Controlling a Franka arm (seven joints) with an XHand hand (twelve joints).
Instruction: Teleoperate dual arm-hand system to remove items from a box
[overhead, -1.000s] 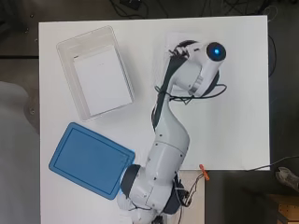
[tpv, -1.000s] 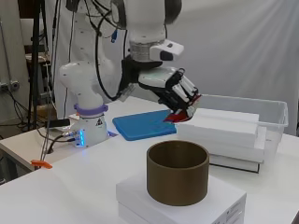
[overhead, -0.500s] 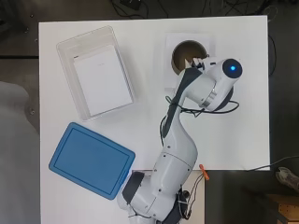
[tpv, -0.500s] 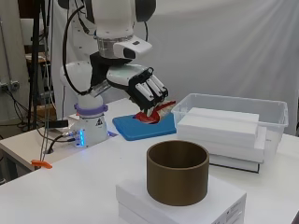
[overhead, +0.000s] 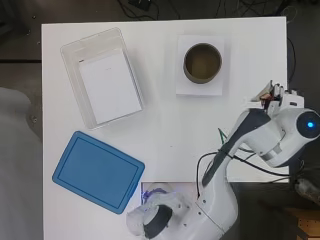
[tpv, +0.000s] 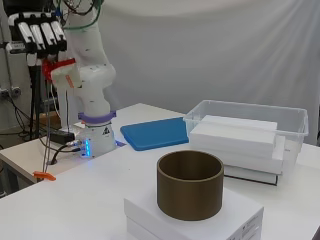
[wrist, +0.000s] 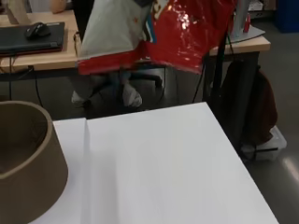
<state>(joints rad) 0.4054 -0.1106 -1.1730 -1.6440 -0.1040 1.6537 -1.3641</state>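
My hand hovers over the table's right edge, high above the surface, and is shut on a red and white snack packet. In the side view the hand is at the upper left, fingers lined up over the packet hanging beneath them. The wrist view shows the crinkled packet close up, with the table's edge below it. The clear plastic box stands at the far left of the table and holds a flat white carton. From the side, the box is at the right.
A brown open cylinder stands on a white square carton at the back right of the table, seen also from the side. A blue lid lies flat near the front left. The arm's base and cables sit at the table's edge.
The hand has carried the packet away from the brown cylinder toward the table's right edge and has risen higher. The box and cylinder have not moved.
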